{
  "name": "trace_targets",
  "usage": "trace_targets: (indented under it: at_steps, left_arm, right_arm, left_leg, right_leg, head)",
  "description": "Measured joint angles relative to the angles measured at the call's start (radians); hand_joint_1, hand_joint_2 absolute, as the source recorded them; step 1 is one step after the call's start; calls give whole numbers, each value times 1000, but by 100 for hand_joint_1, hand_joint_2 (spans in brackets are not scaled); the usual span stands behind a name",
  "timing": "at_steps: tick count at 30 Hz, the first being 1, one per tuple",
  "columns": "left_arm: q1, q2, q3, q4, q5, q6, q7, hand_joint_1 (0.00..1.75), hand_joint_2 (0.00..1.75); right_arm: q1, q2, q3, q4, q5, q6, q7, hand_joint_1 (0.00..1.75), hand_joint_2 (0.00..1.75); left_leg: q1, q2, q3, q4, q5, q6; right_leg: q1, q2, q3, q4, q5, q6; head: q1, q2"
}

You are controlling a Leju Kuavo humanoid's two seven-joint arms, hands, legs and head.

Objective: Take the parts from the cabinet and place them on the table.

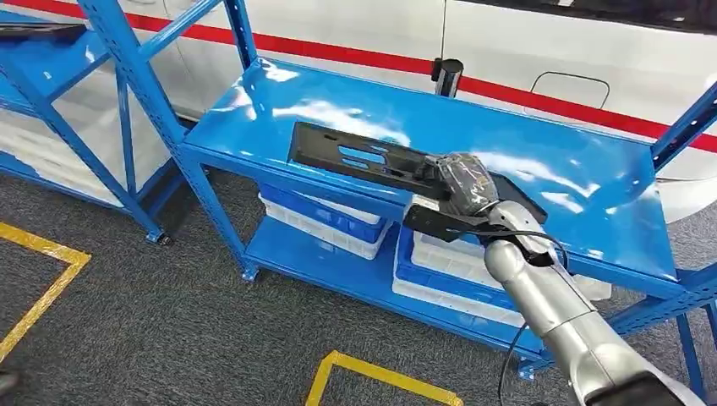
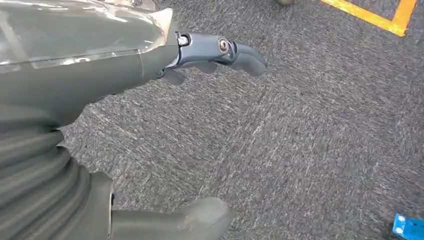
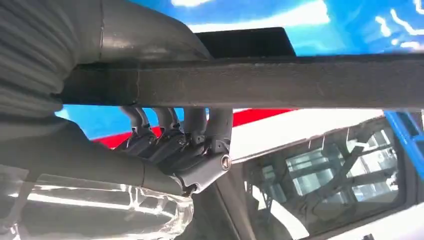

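- Left hand [image 2: 200, 55], one: hung over grey carpet [image 2: 300, 140], fingers [image 2: 245, 55] apart, nothing held.
- Right hand [image 1: 465, 182], one: fingers [image 3: 200, 135] clasped around the part's near end.
- Black part [image 1: 363, 156], one: held up over the blue counter [image 1: 550, 152], long axis running left-right.

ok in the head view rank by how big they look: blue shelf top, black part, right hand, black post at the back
1. blue shelf top
2. black part
3. right hand, nearer the camera, so unsure
4. black post
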Motion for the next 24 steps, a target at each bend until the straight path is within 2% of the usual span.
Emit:
trace_targets:
  at_steps: [1, 2, 3, 4, 5, 6, 9, 10, 11, 12, 14, 15, 16, 17, 18, 19, 20, 21, 22, 23, 24]
  left_arm:
    - [1, 0, 0, 0, 0, 0, 0, 0, 175]
    - [1, 0, 0, 0, 0, 0, 0, 0, 175]
    - [1, -1, 0, 0, 0, 0, 0, 0, 175]
    - [0, -2, 0, 0, 0, 0, 0, 0, 175]
    - [0, -2, 0, 0, 0, 0, 0, 0, 175]
    - [0, -2, 0, 0, 0, 0, 0, 0, 175]
    - [1, -4, 0, 0, 0, 0, 0, 0, 175]
    - [1, -2, 0, 0, 0, 0, 0, 0, 175]
    - [2, -2, 0, 0, 0, 0, 0, 0, 175]
    - [2, -2, 0, 0, 0, 0, 0, 0, 175]
    - [2, -1, 0, 0, -2, -1, 0, 0, 175]
    - [2, -2, 0, 0, -3, -1, 0, 0, 175]
    - [3, -3, 0, 0, -3, -1, 0, 0, 175]
    - [3, -3, 0, 0, -3, -1, 0, 0, 175]
    - [2, -2, 0, 0, -3, -1, 0, 0, 175]
    - [2, -1, 0, 0, -3, -1, 0, 0, 175]
    - [1, -1, 0, 0, -3, -1, 0, 0, 175]
    - [0, -1, 0, 0, -3, -1, 0, 0, 175]
    - [0, -1, 0, 0, -3, -1, 0, 0, 175]
    - [1, -1, 0, 0, -3, -1, 0, 0, 175]
    - [0, -1, 0, 0, -3, -1, 0, 0, 175]
  right_arm:
    - [2, -1, 0, 0, 0, 0, 0, 147, 175]
    - [2, -1, 1, 0, 0, 0, 0, 147, 175]
    - [0, -1, 0, 0, 0, 0, 0, 147, 175]
    - [-2, -1, 0, 0, 0, 0, 0, 147, 175]
    - [-4, 0, 0, 0, 0, 0, 0, 147, 175]
    - [-5, 0, 0, 0, 0, 0, 0, 147, 175]
    - [-7, 0, 0, 0, 1, 0, 0, 147, 175]
    - [-7, 0, 0, 0, 1, 0, 0, 147, 175]
    - [-9, 2, 0, -1, 1, 0, 0, 147, 175]
    - [-9, 3, 0, -1, 1, 0, 0, 147, 175]
    - [-8, 3, 2, 0, 1, 0, 0, 147, 175]
    - [-7, 3, 3, 0, 1, 1, 0, 147, 175]
    - [-6, 3, 3, 0, 1, 2, 0, 147, 175]
    - [-6, 3, 4, 0, 2, 3, 0, 147, 175]
    - [-6, 3, 3, 0, 1, 2, 0, 147, 175]
    - [-7, 3, 3, 0, 1, 3, 0, 147, 175]
    - [-8, 3, 3, 0, 1, 2, 0, 147, 175]
    - [-8, 3, 2, 0, 1, 2, 0, 147, 175]
    - [-8, 3, 2, 0, 1, 3, 0, 147, 175]
    - [-8, 3, 3, 0, 1, 3, 0, 147, 175]
    - [-8, 3, 3, 0, 1, 3, 0, 147, 175]
  left_leg:
    - [0, -1, -3, 0, 2, -2]
    - [0, -2, -5, 1, 4, -3]
    - [0, -3, -5, 2, 6, -6]
    - [0, -3, -5, 4, 7, -7]
    - [-1, -3, -7, 6, 8, -10]
    - [-5, -5, -13, 8, 11, -17]
    - [-6, -5, -19, 11, 20, -32]
    - [-4, -8, -25, 14, 20, -35]
    - [0, -8, -36, 37, -10, -42]
    - [2, -7, -57, 92, -60, -48]
    - [5, -5, -118, 257, -151, -61]
    - [6, -5, -138, 319, -174, -64]
    - [8, -4, -138, 336, -172, -66]
    - [11, -4, -112, 303, -147, -66]
    - [13, -3, -65, 230, -109, -66]
    - [15, -3, -5, 133, -71, -64]
    - [18, -3, 45, 52, -54, -63]
    - [12, -6, 66, 22, -68, -59]
    - [9, -8, 55, 24, -60, -50]
    - [6, -7, 50, 22, -61, -49]
    - [3, -7, 46, 24, -57, -43]
  right_leg:
    - [0, 0, 4, -1, 8, 7]
    - [0, 0, 34, -51, 32, 17]
    - [0, 0, 81, -134, 66, 25]
    - [-1, -2, 137, -234, 99, 29]
    - [-1, -4, 185, -324, 107, 24]
    - [8, -1, 194, -324, 118, 15]
    - [9, 0, 177, -328, 120, 6]
    - [-9, -1, 175, -333, 128, -5]
    - [-9, -2, 172, -333, 134, -15]
    - [-9, -3, 167, -333, 139, -23]
    - [-8, -5, 157, -332, 146, -26]
    - [-8, -5, 152, -330, 150, -26]
    - [-8, -5, 148, -330, 153, -23]
    - [-8, -5, 144, -329, 156, -24]
    - [-8, -5, 142, -327, 157, -22]
    - [-8, -5, 142, -325, 158, -21]
    - [-8, -5, 141, -322, 158, -19]
    - [1, -4, 134, -320, 162, -13]
    - [0, -4, 131, -320, 166, -6]
    - [0, -4, 128, -320, 171, 0]
    - [-1, -4, 126, -324, 176, 9]
  head:
    - [0, 0]
    - [0, 0]
    - [0, 0]
    - [0, 0]
    - [0, 0]
    - [-2, 0]
    - [-3, 0]
    - [-2, 0]
    - [-4, 0]
    - [-9, 0]
    - [-9, 0]
    - [-9, 0]
    - [-8, 0]
    - [-10, 0]
    - [-9, 0]
    - [-9, 0]
    - [-9, 0]
    - [-9, 0]
    - [-6, 0]
    - [-9, 0]
    - [-6, 0]
